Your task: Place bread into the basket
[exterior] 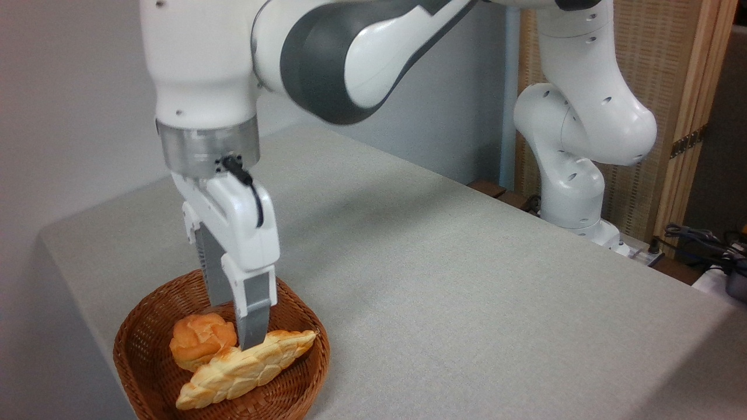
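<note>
The big white robot arm point(362, 52) filled the top of the picture and bent down toward the lower left. It reached that far because the basket sat near the worktop's left corner, well apart from the arm's base at the right.

The grey worktop point(443, 274) lay wide and bare through the middle of the frame.

The basket point(135, 350) sat at the lower left. It was round, brown and woven, with low sides, so things could be dropped in from above.

The bread point(245, 367) lay inside the basket. It was long, so it lay slanted across, one pointed end near the right rim and the other near the front rim. It looked like it was resting on the basket floor, so the job seemed almost done.

A small round bun point(201, 338) sat in the basket too, touching the bread's back side.

The gripper point(242, 332) pointed straight down at the bread's middle. One finger hung just above the back edge of the loaf. The other was behind, and the gripper was wide open, not gripping.
</note>
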Tool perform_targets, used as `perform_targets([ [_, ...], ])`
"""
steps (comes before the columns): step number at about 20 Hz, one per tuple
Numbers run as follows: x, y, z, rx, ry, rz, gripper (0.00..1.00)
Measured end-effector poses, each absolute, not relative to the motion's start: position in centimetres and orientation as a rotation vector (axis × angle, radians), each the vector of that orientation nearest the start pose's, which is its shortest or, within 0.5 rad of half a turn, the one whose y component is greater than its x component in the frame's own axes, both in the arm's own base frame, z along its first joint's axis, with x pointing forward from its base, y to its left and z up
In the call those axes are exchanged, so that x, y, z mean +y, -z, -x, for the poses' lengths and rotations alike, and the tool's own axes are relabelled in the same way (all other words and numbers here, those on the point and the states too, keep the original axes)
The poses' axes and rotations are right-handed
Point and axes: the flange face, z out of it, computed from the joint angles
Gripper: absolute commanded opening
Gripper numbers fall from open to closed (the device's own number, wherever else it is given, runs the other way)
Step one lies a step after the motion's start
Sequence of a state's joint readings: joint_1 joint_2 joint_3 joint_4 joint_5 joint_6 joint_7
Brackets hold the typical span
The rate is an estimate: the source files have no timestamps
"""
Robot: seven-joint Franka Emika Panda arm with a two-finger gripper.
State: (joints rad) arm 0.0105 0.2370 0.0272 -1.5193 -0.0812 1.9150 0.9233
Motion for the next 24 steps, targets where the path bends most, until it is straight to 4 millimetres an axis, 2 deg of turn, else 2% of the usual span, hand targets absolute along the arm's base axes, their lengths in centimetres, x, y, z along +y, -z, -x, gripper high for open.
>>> perform_targets([
  [2,2.8,-56.0,-63.6,1.295,0.239,2.856,1.0],
  [4,2.7,-58.6,-61.6,1.308,0.205,2.879,1.0],
  [8,-0.3,-63.2,-57.7,1.289,0.169,2.926,1.0],
  [10,-1.9,-64.6,-56.3,1.233,0.15,2.959,1.0],
  [13,-3.1,-65.1,-55.5,1.24,0.135,2.96,1.0],
  [24,-3.9,-63.6,-55.4,1.26,0.049,2.897,1.0],
])
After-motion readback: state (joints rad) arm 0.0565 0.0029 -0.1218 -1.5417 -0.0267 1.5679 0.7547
